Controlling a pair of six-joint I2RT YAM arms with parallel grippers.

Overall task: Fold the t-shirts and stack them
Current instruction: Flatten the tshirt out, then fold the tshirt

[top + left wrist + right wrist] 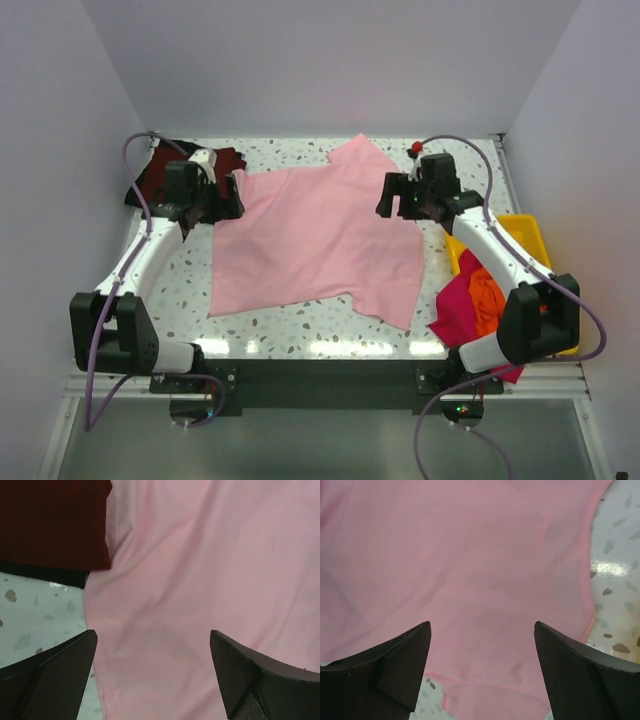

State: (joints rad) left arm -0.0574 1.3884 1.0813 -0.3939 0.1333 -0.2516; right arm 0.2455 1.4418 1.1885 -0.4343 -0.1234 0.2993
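Tee [310, 240], pale pink, flat; long axis L-R, hem left. L gripper [232, 200], R gripper [388, 198] both spread over it.

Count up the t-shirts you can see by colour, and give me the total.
Pale pink cotton t-shirt: 1
Dark maroon cotton t-shirt: 1
Black cotton t-shirt: 1
Magenta cotton t-shirt: 1
Bright orange cotton t-shirt: 1
Total: 5
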